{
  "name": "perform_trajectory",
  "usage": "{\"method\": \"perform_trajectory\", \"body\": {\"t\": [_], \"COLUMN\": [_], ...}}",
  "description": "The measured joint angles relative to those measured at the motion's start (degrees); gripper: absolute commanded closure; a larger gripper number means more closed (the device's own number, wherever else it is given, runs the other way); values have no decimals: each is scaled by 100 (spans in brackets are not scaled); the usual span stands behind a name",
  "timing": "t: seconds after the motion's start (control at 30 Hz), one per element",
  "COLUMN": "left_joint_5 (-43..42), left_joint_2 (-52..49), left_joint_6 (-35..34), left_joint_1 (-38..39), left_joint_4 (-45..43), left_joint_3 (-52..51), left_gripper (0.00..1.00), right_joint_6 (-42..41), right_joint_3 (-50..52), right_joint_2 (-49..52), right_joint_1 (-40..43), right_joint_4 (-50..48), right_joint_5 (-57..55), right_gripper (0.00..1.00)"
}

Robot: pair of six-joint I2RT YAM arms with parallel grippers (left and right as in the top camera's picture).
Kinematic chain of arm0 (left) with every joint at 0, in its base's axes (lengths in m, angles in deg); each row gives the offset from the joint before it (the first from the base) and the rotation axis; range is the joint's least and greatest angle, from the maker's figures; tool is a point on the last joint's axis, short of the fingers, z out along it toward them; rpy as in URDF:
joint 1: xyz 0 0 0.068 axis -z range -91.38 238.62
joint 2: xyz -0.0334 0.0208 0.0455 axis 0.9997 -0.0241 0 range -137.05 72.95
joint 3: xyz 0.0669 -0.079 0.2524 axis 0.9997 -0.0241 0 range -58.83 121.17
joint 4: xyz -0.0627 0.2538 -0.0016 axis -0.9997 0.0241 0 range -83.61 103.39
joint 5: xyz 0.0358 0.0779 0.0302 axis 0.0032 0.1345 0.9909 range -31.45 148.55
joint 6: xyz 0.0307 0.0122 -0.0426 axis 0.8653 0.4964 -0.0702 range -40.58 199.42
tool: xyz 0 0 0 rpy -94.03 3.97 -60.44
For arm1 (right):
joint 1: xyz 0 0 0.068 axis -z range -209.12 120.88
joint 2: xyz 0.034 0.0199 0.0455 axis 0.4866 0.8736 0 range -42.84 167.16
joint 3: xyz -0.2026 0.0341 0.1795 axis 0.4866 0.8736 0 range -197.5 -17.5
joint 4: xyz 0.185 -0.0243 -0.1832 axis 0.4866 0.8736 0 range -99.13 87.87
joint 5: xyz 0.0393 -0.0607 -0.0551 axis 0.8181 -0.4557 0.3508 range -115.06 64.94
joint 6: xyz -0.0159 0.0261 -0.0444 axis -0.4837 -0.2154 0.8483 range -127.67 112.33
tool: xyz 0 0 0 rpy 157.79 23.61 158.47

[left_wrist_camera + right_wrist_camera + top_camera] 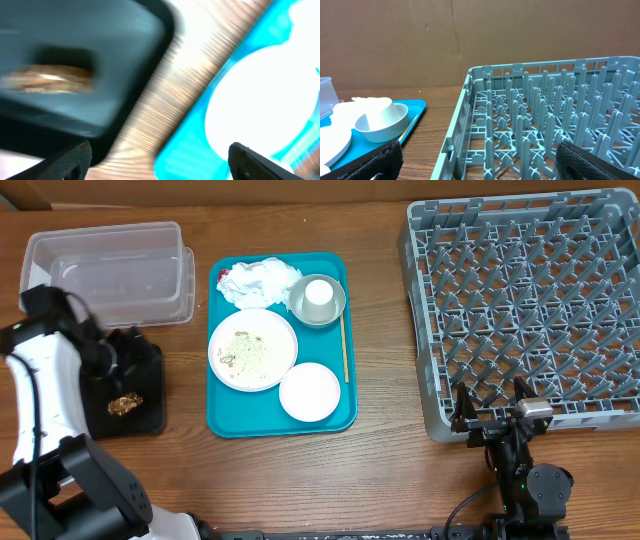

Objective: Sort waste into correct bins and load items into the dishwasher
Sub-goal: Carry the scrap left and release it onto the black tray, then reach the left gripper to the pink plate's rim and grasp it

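Crumpled white napkins with a red scrap (pixel 258 280) lie at the back of a teal tray (pixel 225 415). On it too are a large plate (pixel 252 348) with rice grains and brown bits, a smaller white plate (pixel 309 392), and a grey-rimmed bowl (pixel 335 308) holding a white cup (pixel 318 295). The clear tub (pixel 110 265) stands at the back left. The black tray (pixel 150 415) holds a brown food bit (pixel 125 404). My left gripper (pixel 140 360) hovers over the black tray, open and empty (pixel 160 162). My right gripper (pixel 495 415) is open and empty (pixel 477 160) at the grey dish rack's (pixel 420 330) front edge.
A wooden chopstick (pixel 345 345) lies along the teal tray's right side. The left wrist view is blurred, showing the black tray (pixel 75 65), wood, and the teal tray (pixel 200 145). The right wrist view shows the rack (pixel 545 115) and the bowl (pixel 382 122).
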Motion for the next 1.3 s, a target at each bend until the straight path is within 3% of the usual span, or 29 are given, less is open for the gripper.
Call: {"method": "perform_trajectory", "body": {"t": [0.2,0.3,0.37,0.7,0.8,0.93,1.13,1.3], "left_joint_5": [-450,-485,-461,-240,264,1298,2002,2140], "left_joint_2": [0,0,0,0,0,0,-188,-826], "left_joint_6": [350,420,411,-328,-476,-702,-1110,-1390], "left_joint_1": [951,1427,1840,3370,3960,4625,4854,4852], "left_joint_4": [-42,-367,-815,-1961,-1993,-2052,-2297,-2452], "left_joint_3": [0,-2,-9,-15,-15,-15,-15,-15], "left_gripper": [40,45,54,58,64,61,58,49], "right_joint_6": [0,-2,0,0,0,0,-2,-2], "right_joint_3": [0,0,0,0,0,0,0,0], "right_joint_2": [0,0,0,0,0,0,0,0], "right_joint_1": [0,-2,0,0,-2,-2,-2,-2], "right_joint_4": [0,2,0,0,0,2,0,2], "right_joint_5": [0,0,0,0,0,2,0,0], "right_gripper": [0,0,0,0,0,0,0,0]}}
